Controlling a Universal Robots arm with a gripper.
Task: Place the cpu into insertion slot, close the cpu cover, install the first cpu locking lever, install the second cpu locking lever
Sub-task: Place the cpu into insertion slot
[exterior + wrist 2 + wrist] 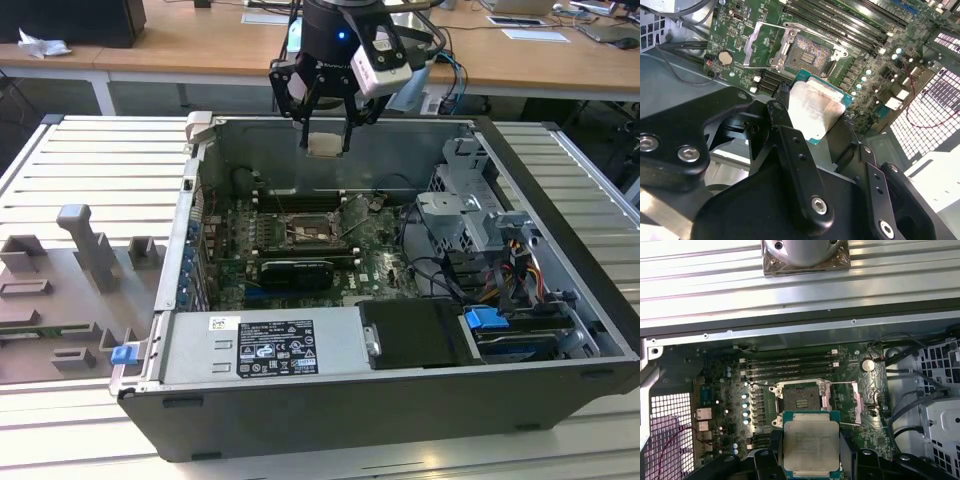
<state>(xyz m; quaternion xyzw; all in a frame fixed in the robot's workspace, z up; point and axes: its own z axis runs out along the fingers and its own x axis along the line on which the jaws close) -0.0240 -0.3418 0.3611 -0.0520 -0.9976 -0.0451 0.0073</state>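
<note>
Above the insertion slot (pixel 801 401), the gripper (pixel 326 146) holds the cpu (pixel 810 442)

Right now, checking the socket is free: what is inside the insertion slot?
The insertion slot lies open with only its contact field showing, no chip in it; the cpu cover is swung aside. The cpu, held in the gripper, covers one slot edge.

The end effector (pixel 326 142) is matt black throughout; its cylindrical body (pixel 322 35) carries a small blue indicator light (pixel 343 37); a white-and-grey camera block (pixel 382 55) is bracketed to one side; the jointed finger links (pixel 790 150) are pinned with silver socket-head screws (pixel 818 204); blue cables (pixel 455 75) hang beside it.
</note>
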